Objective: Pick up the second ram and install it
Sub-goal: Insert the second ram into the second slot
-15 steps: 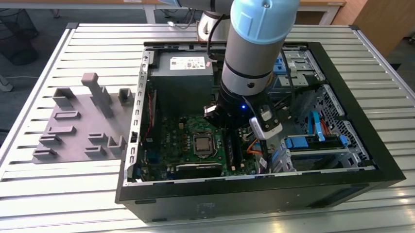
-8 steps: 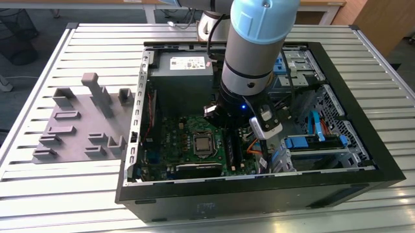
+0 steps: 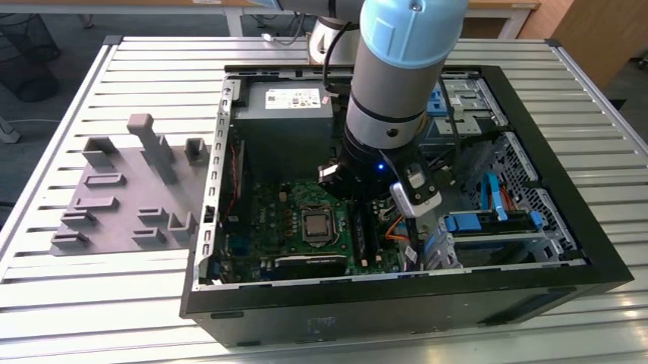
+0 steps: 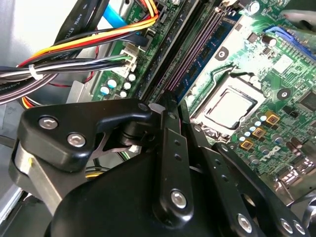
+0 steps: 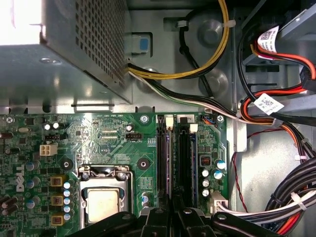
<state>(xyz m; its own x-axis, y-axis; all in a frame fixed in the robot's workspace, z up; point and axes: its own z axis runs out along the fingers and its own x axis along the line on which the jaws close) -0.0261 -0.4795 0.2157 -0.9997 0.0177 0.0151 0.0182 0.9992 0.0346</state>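
Ram (image 5: 192, 163) upright in its motherboard (image 5: 113, 143) slot, directly under hand (image 5: 173, 210).

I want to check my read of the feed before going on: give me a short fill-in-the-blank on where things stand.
1. The gripper is down inside the open computer ____.
2. The grey fixture stands at the exterior view's ____ of the case.
3. In the first wrist view, the gripper is over the memory slots of the ____-coloured motherboard.

Missing words: case; left; green.
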